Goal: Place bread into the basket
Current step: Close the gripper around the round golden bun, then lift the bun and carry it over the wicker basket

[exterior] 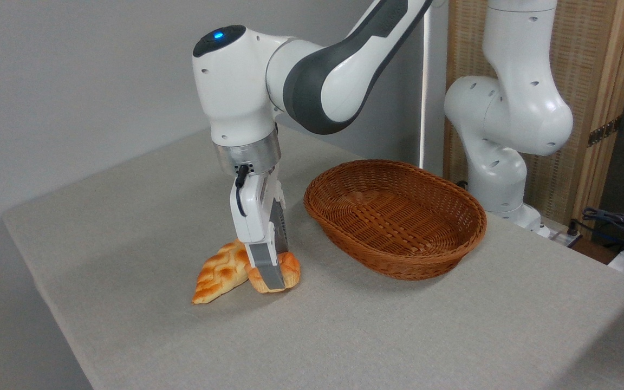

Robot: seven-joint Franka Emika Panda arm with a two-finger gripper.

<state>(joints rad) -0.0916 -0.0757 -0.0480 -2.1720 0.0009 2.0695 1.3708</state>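
A grey tabletop [377,325] fills most of the view, set against a pale wall, with a wooden-framed woven screen [593,81] standing behind its right corner; the white arm [333,70] rises from a base at the back right, bends over the basket and reaches down toward the front left, a blue light glowing on its wrist housing. The basket [396,216], oval and brown wicker, sits right of centre on the cloth, nothing visible inside it; it stands apart from the breads, with a strip of bare cloth between. The loaf [219,277], long, braided and pointed, lies at the front left, its tip aimed toward the near-left edge; its upper end runs behind the pincer and touches or nearly touches the bun. The pincer [270,276] hangs straight down from the wrist, its grey finger [267,269] crossing the front of the bun; the second finger is hidden behind, and the fingers are still open around the bun. The bun [289,272], small, round and golden-orange, rests on the tabletop, right beside the loaf and well left of the basket. A few cables [615,219] lie off the far right edge.
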